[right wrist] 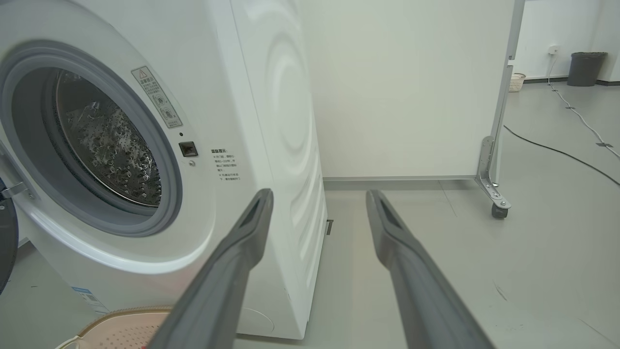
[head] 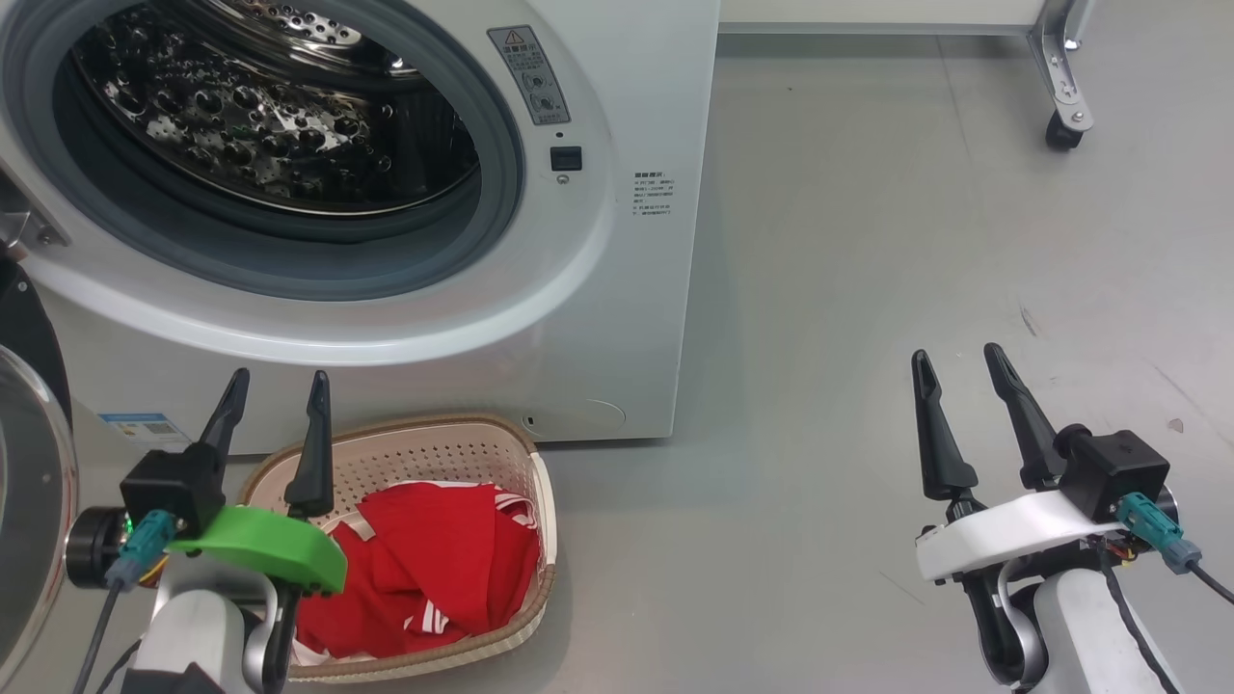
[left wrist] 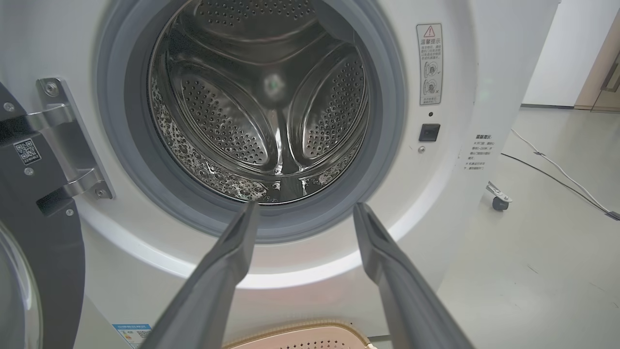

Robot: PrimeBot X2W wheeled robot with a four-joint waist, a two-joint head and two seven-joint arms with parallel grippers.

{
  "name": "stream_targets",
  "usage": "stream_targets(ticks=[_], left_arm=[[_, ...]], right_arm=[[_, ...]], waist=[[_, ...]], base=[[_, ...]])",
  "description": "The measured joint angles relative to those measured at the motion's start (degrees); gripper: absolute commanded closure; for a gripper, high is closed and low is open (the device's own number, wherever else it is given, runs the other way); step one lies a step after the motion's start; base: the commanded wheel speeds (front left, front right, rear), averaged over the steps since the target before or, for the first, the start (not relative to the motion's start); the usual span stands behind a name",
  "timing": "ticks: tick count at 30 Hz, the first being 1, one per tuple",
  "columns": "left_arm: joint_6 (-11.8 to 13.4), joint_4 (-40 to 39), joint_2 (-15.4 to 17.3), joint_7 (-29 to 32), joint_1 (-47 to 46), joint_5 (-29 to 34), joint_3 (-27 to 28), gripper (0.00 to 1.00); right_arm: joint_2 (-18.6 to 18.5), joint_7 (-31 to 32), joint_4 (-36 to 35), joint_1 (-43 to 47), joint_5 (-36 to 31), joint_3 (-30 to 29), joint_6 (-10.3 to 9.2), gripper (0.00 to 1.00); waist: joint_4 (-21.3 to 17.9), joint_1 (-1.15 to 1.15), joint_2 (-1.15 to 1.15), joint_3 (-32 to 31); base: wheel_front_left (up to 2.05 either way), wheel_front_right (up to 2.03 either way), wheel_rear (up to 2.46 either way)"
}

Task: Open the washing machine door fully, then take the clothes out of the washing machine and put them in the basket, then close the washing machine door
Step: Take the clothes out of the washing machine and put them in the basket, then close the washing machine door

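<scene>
The white washing machine [head: 598, 318] stands with its round opening bare, and its steel drum [left wrist: 261, 116] holds no fabric that I can see. The washing machine door [head: 29, 482] is swung wide at the far left, glass bowl and black rim showing [left wrist: 29, 271]. On the floor in front sits the cream basket [head: 453, 453] with the red clothes [head: 434, 569] inside. My left gripper [head: 278, 386] hangs open above the basket's left rim, pointing at the machine [left wrist: 305, 211]. My right gripper [head: 959, 359] is open over bare floor to the right [right wrist: 319, 196].
A white partition on a metal foot with a caster [head: 1063, 130] stands behind the machine to the right. Cables [right wrist: 562, 152] run across the grey floor further back, near a dark bin [right wrist: 586, 68]. Grey floor [head: 868, 289] stretches right of the machine.
</scene>
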Motion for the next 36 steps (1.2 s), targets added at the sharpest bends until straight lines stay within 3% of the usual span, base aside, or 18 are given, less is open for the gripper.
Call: stream_targets(ticks=[36], left_arm=[[-0.3,-9.2,-0.4,0.0,7.9,-2.0,-0.8,0.00]], right_arm=[[0.3,0.0,-0.4,2.0,-0.2,0.4,0.02,0.00]], waist=[[-0.8,0.00,0.00,-1.8]], base=[[0.00,0.00,0.00]])
